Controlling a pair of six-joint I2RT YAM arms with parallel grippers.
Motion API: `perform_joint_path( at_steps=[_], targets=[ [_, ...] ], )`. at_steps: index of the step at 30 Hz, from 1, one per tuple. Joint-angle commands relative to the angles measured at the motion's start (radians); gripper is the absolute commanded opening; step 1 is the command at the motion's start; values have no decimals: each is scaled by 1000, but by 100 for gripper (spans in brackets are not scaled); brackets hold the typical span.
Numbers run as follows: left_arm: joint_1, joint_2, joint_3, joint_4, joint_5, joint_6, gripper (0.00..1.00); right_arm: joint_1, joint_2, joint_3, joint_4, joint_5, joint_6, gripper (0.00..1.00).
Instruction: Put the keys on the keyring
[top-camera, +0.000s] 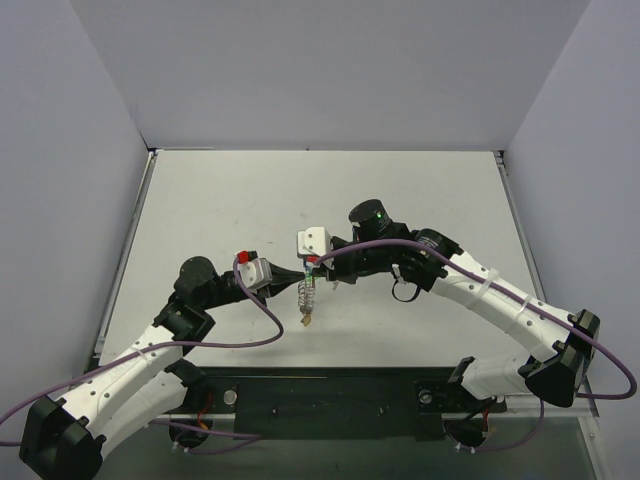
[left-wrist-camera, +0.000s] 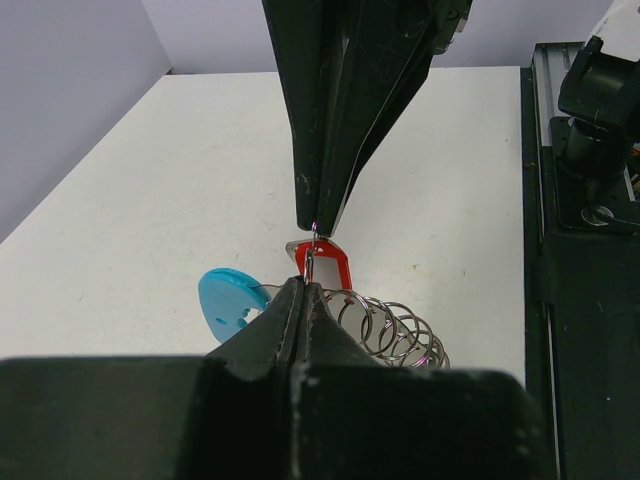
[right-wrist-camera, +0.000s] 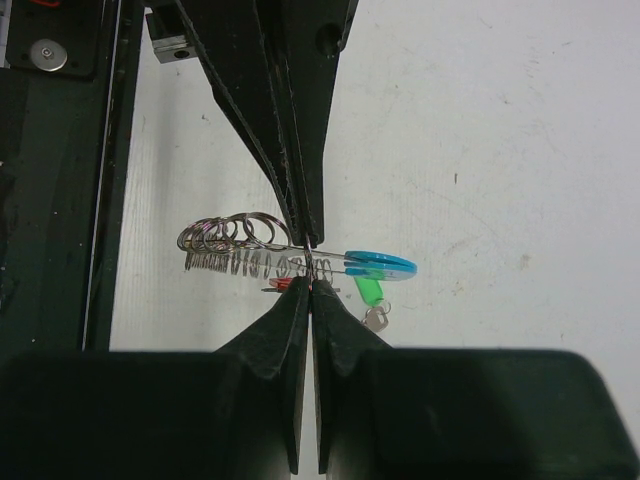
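Keyring (top-camera: 306, 293) pinched in closed left gripper (left-wrist-camera: 303, 288), at centre. Red-tagged key (left-wrist-camera: 331, 268) clamped in closed right gripper (right-wrist-camera: 312, 287). Green-tagged key (right-wrist-camera: 370, 293) just beside blue tag (right-wrist-camera: 382, 265).

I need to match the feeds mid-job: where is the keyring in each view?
Top: keyring at table centre, trailing toward the bases from where the left gripper and right gripper meet.
Left wrist: its coils sit lower centre-right, with the blue tag to their left.
Right wrist: coils centre-left, blue tag at the right end.
Shared landmark: the spot where the two grippers' tips meet.
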Motion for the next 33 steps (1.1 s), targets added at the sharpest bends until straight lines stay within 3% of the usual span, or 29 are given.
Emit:
perform_joint_path(
  at_steps=[1, 33],
  targets=[
    [6, -3, 40, 59, 11, -8, 0, 4, -20, -2, 15, 3, -9, 0],
    [7, 0, 40, 59, 25, -5, 0, 1, -19, -10, 29, 4, -3, 0]
  ],
)
